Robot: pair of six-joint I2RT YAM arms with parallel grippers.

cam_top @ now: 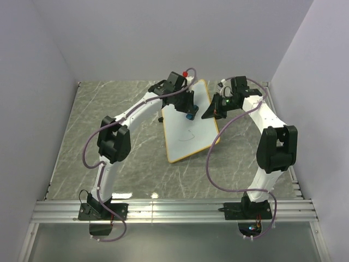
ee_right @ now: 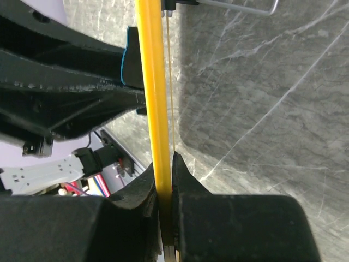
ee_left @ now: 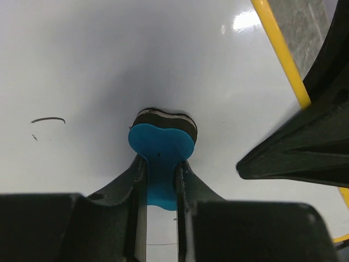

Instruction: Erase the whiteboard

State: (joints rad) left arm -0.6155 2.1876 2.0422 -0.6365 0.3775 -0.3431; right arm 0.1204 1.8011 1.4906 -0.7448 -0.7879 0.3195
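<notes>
Left arm (cam_top: pixel 114 143) and right arm (cam_top: pixel 276 147) extended, jaws clamped.

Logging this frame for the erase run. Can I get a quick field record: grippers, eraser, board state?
left gripper: shut on blue eraser
eraser contact: pad pressed against the whiteboard
right gripper: shut on the board's yellow frame, at its right edge
marks on the board: short black scribble, left of the eraser in the left wrist view
surface: grey marbled table under the board

Pale walls (cam_top: pixel 43 49) on three sides, grey marbled tabletop (cam_top: pixel 109 103) — aluminium rails (cam_top: pixel 174 210) along near edge
</notes>
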